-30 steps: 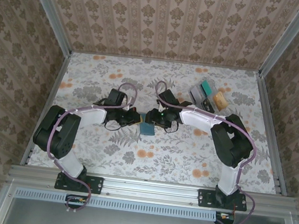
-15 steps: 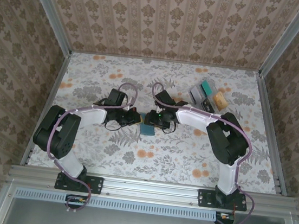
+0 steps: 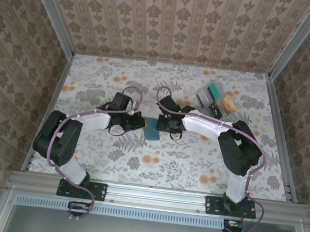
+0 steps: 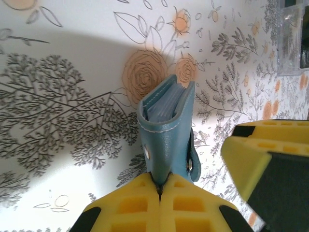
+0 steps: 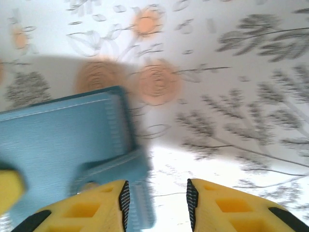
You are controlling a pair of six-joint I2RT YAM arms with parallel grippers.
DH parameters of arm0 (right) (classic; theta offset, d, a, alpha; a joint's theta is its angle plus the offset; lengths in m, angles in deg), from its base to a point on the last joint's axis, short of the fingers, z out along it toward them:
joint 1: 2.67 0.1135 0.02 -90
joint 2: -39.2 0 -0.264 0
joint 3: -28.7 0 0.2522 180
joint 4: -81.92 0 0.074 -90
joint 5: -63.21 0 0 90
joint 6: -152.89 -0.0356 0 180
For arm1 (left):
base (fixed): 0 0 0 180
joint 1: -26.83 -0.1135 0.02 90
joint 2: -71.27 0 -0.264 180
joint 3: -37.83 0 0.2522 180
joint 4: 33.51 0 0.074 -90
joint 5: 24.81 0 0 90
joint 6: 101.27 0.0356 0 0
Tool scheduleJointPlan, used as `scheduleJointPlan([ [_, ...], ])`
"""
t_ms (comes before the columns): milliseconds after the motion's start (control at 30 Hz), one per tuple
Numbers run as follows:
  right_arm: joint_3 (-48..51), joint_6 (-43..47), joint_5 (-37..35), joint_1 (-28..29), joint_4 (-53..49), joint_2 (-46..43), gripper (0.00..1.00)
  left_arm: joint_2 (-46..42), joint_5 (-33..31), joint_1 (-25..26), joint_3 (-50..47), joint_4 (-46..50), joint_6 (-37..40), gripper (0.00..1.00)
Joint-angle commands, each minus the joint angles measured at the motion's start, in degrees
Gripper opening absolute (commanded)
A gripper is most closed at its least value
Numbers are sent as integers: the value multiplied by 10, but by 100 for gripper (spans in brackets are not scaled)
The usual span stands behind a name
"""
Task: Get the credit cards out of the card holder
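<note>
Left fingers (image 4: 135,205) pinched tight on the card holder (image 4: 166,135) edge; right fingers (image 5: 91,205) part-open, straddling its corner, unclamped.

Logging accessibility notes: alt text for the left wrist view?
The left gripper is shut on one edge of the blue card holder, whose far open end shows pale cards inside. The right gripper's finger hovers close beside it, over a floral table.

Card holder (image 3: 152,130) sits right of left tool (image 4: 159,189).
</note>
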Motion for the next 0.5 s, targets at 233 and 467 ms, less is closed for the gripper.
scheduleJointPlan([
  [233, 49, 65, 173, -4, 113, -49, 45, -27, -29, 27, -23, -5, -23, 0],
  [467, 14, 50, 153, 12, 48, -22, 45, -37, -37, 45, -19, -12, -21, 0],
])
